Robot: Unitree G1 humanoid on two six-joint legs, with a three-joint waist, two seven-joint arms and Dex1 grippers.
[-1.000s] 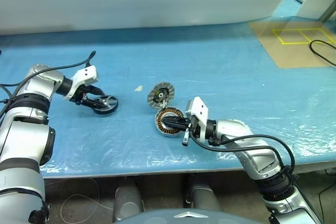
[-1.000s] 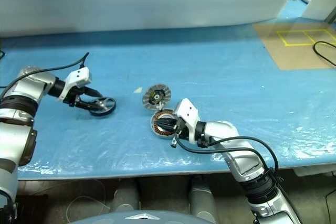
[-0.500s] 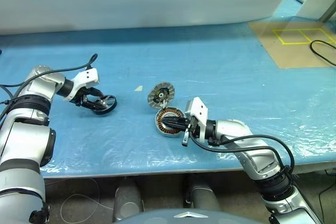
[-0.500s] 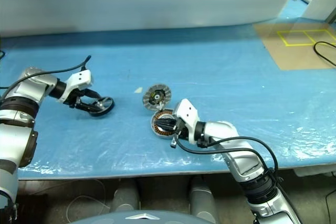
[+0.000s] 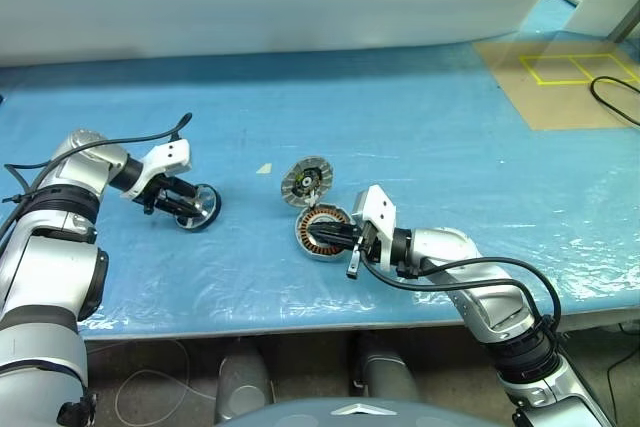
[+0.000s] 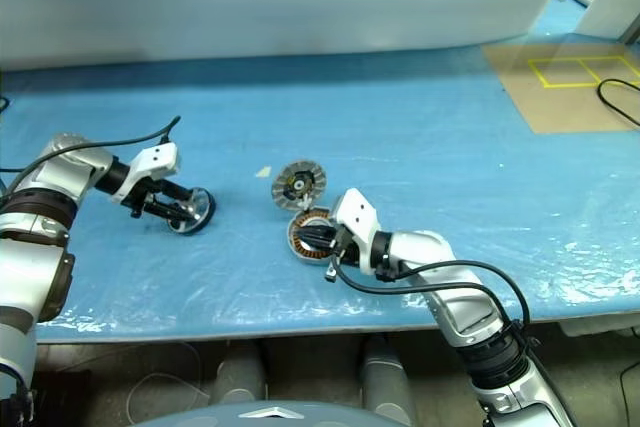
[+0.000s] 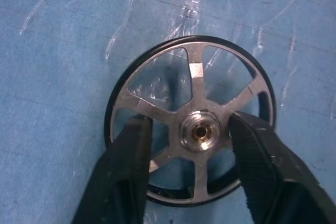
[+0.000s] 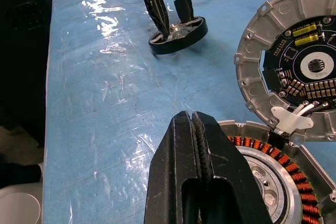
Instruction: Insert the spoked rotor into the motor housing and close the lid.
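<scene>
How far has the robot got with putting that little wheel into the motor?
Early on. The lid is already swung open, so the motor housing shows its copper windings. The right gripper rests shut at the housing's rim. The left gripper straddles the hub of the spoked rotor, which sits tilted on the blue table. Left: lifting it, seating it, closing the lid.

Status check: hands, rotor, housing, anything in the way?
Left hand straddling spoked rotor hub, fingers not yet clamped. Right hand shut, over motor housing rim. Lid open. Right hand blocking.

Blue plastic sheet (image 5: 420, 137) (wrinkled); cardboard (image 5: 560, 82) with yellow tape; black cable (image 5: 612, 99).
</scene>
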